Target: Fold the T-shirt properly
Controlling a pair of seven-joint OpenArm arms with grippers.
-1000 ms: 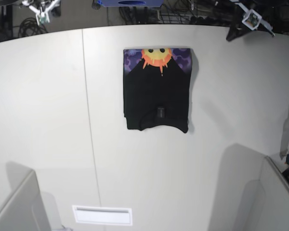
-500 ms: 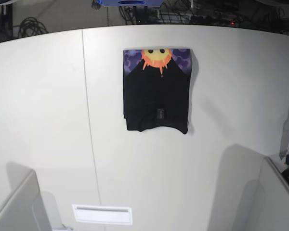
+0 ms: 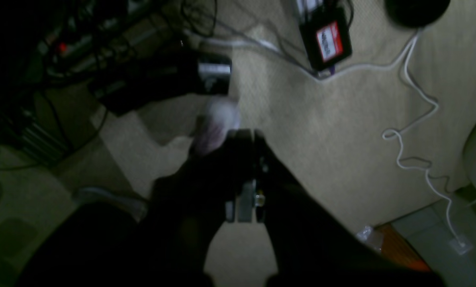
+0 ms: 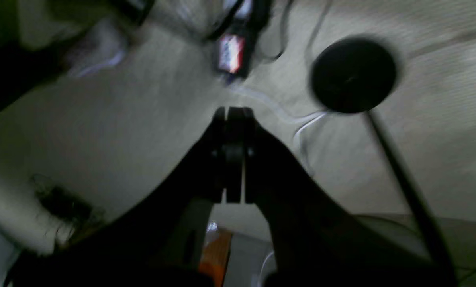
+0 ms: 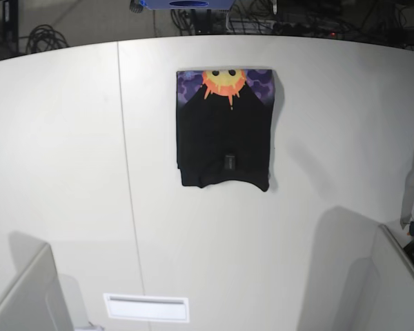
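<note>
Lying folded near the far edge of the white table (image 5: pixel 69 172), the T-shirt (image 5: pixel 224 131) has nothing around it. Both the left gripper (image 3: pixel 243 135) and right gripper (image 4: pixel 234 113) hang over carpeted floor (image 3: pixel 341 119) with cables (image 3: pixel 413 95), fingers pressed together, holding nothing.

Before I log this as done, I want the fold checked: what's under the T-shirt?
The T-shirt lies folded flat on the white table. Its own lower layers and the tabletop beneath are covered, so I cannot check them.

We see the T-shirt (image 5: pixel 224 131) as matt black cloth with a flat printed patch; the table (image 5: pixel 69 172) looks smooth, pale and faintly satin; the floor (image 3: pixel 341 119) seems rough beige carpet.
</note>
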